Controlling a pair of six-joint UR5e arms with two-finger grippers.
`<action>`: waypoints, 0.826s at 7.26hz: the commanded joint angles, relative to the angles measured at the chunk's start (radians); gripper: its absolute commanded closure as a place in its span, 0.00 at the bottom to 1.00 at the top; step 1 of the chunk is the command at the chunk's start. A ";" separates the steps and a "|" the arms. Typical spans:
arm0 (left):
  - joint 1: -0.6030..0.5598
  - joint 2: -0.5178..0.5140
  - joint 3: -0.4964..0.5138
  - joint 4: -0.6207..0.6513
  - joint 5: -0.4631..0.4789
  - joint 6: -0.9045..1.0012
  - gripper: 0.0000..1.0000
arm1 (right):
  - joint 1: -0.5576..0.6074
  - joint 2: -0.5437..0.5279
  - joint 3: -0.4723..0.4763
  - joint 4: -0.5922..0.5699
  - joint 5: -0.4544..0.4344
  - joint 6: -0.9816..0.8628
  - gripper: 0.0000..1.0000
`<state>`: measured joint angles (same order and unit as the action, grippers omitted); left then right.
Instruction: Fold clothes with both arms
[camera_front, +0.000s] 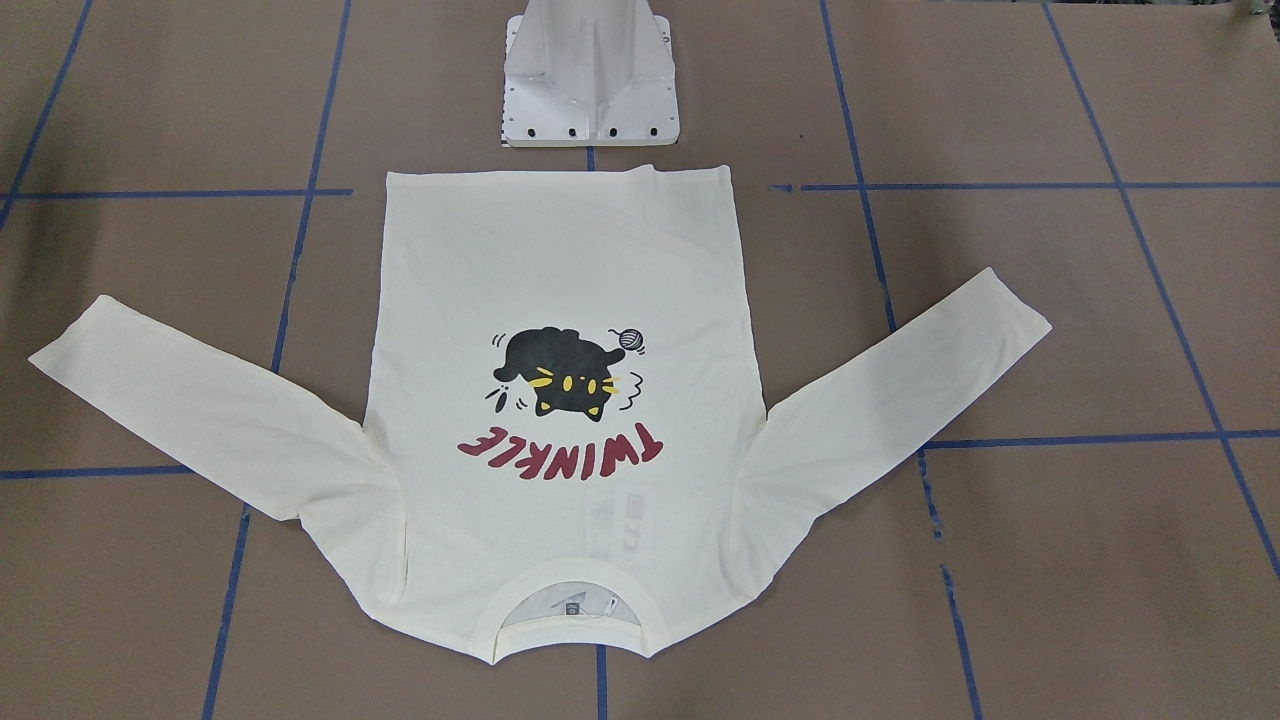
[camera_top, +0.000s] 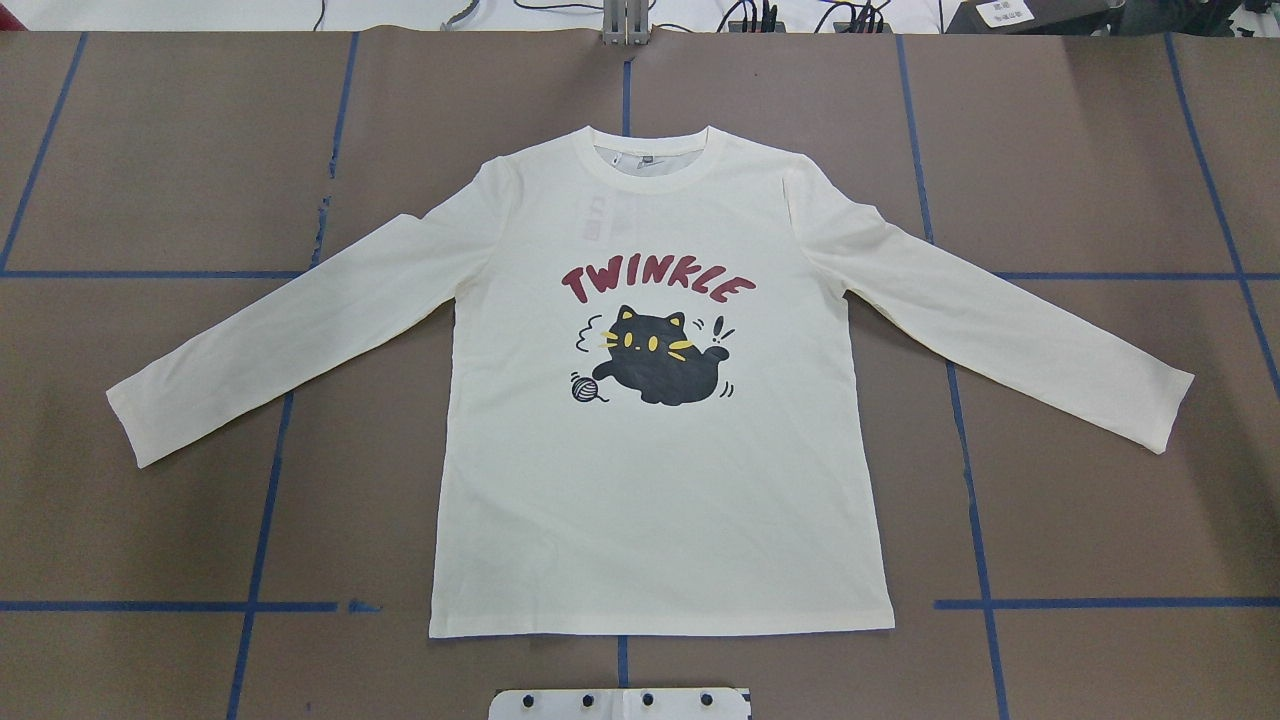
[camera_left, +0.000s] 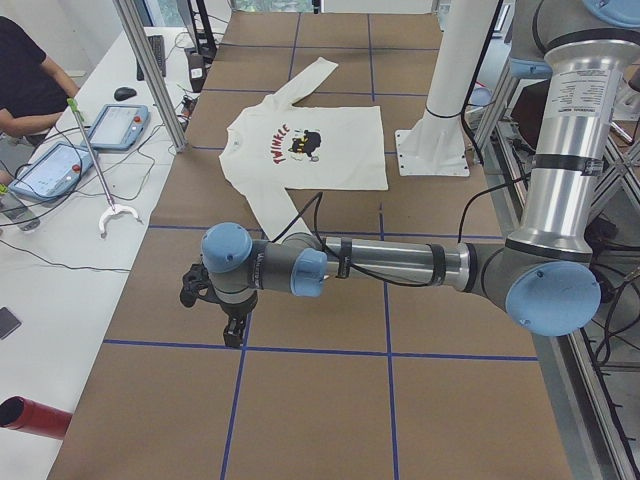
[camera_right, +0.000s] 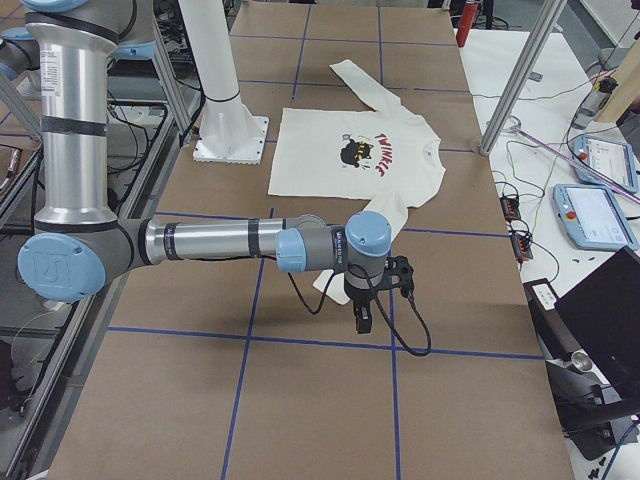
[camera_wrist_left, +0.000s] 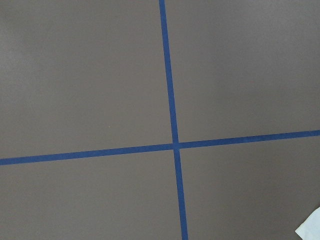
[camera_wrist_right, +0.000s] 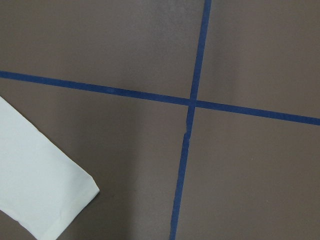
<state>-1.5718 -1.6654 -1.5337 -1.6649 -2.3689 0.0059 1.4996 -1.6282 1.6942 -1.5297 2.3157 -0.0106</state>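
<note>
Overhead exterior view for the layout: T-shirt (camera_top: 660, 480) spread flat on the tabletop (camera_top: 150, 150), print up, sleeves angled out, no arm over it. Seen only from the side cameras: left pincer (camera_left: 232, 335) hanging above bare tabletop, right pincer (camera_right: 361, 322) likewise. Parted or closed: cannot tell for either. Just beside the right pincer, the right-side cuff (camera_wrist_right: 45, 190), flat in a corner of that wrist view. Off to one side of the left pincer, only a sliver of the left-side cuff (camera_wrist_left: 312, 231). Body of the shirt between the two pincers, well apart from both.

Probably the very start: no fold made yet, sleeves the likely first target. To do it well:
- Bring each pincer over its own cuff and come down square to the hem edge.
- Pinch both layers near the cuff corner without dragging the cloth.
- Lift just clear of the tabletop and carry both sleeves inward together across the chest.
- Keep the crease along the shoulder seam.
- Lay down smooth before letting go
</note>
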 joint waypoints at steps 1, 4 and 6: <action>0.009 0.045 -0.040 -0.010 -0.006 0.012 0.00 | -0.001 -0.011 -0.075 0.099 0.077 0.004 0.00; 0.044 0.049 -0.019 -0.079 -0.009 0.002 0.00 | -0.030 -0.009 -0.272 0.374 0.194 0.009 0.00; 0.053 0.061 -0.016 -0.125 -0.009 0.000 0.00 | -0.144 -0.002 -0.271 0.463 0.179 0.260 0.00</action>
<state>-1.5269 -1.6099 -1.5539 -1.7659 -2.3764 0.0069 1.4298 -1.6348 1.4321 -1.1439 2.5041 0.0918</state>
